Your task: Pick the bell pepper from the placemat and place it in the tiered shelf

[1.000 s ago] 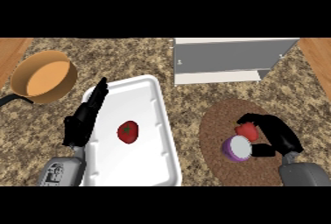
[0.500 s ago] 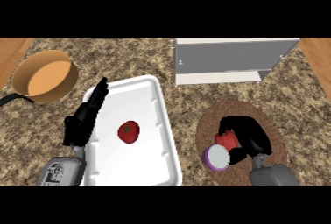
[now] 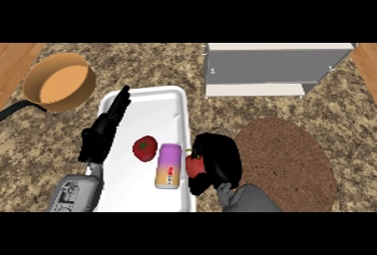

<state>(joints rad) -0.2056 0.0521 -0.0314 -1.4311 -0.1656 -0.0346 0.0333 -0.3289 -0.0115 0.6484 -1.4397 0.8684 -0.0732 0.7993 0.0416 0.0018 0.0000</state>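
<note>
While my right hand (image 3: 219, 158) curls round the bell pepper (image 3: 195, 165) to carry it to the tiered shelf (image 3: 269, 69), my left hand (image 3: 105, 128) rests spread over the tray (image 3: 158, 102).

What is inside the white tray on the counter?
A red tomato and a purple can lying on its side. The left robot hand covers part of the tray at its left, and the right robot hand, holding the bell pepper, hides part of its right rim.

Kitchen, speckled granite worktop (image 3: 309, 107), orange saucepan (image 3: 59, 84) with dark handle, white tray (image 3: 158, 114), woven brown placemat (image 3: 287, 159), grey tiered shelf (image 3: 273, 67)
</note>
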